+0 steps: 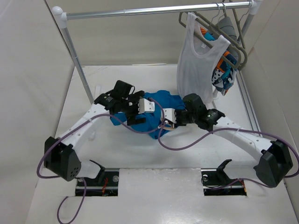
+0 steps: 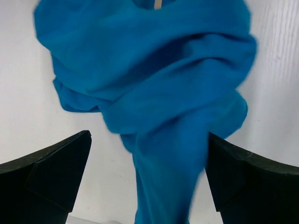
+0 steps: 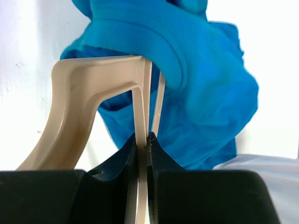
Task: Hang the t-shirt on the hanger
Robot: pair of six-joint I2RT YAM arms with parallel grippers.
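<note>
My right pincer (image 3: 142, 140) pinches the hanger (image 3: 93, 88), its far end buried in the t-shirt (image 3: 205, 93) (bunched on the tabletop (image 1: 117, 156)); my left pincer (image 2: 148, 140) gapes, spread.

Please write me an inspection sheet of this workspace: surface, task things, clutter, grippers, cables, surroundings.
Surface: white table, no spills seen.
Job's things: blue t-shirt lies crumpled between the arms; beige hanger is held against its fabric, and the shirt is not yet hung on it.
Clutter: white tank top and patterned garment hang on grey hangers.
Grippers: left gripper is open with shirt fabric between the fingers; right gripper is shut on the hanger.
Cables: purple cables loop over the table, one beside the shirt.
Surroundings: metal rail, white walls.
</note>
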